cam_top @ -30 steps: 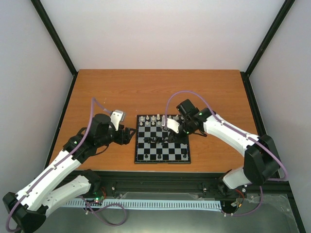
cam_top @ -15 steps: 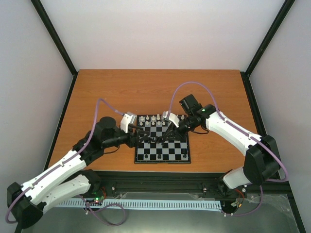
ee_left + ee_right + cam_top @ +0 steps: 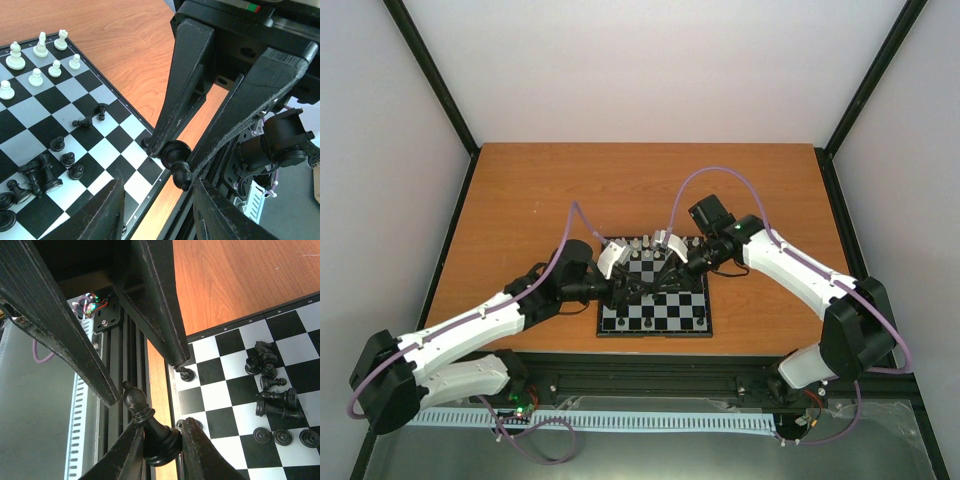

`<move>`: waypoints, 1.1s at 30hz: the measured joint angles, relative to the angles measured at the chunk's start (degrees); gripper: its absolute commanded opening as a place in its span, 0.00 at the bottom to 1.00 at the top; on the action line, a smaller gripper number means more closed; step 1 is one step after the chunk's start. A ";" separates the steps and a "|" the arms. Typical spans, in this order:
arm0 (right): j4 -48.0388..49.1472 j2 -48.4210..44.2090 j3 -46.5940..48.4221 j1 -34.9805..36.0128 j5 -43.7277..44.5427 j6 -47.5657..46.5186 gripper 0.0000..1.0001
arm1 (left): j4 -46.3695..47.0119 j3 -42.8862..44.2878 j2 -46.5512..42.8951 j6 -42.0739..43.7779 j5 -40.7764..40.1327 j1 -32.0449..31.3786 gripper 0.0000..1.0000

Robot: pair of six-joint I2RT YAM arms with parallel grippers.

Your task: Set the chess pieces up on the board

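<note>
One black bishop (image 3: pixel 148 422) hangs above the board (image 3: pixel 670 318), with the right gripper (image 3: pixel 161 426) clenched on its base. We see the left gripper (image 3: pixel 157 185) released, its fingers (image 3: pixel 220 215) apart on either side of the bishop's head. In the far rows stand white pieces (image 3: pixel 35 75). Mid-board, black pieces (image 3: pixel 42 172) cluster loosely, some toppled.
</note>
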 measured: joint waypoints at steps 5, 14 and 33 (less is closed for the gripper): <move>-0.17 0.37 0.00 0.00 -0.42 -0.20 0.16 | 0.79 0.31 0.63 -0.09 0.39 0.00 0.36; -0.22 0.59 0.00 -0.02 -0.42 -0.55 0.17 | 1.44 1.09 2.69 -0.46 1.92 -0.15 0.27; 0.85 -3.54 -2.32 -3.89 1.60 -0.72 0.60 | -6.97 4.61 2.10 1.92 -3.13 -0.35 0.14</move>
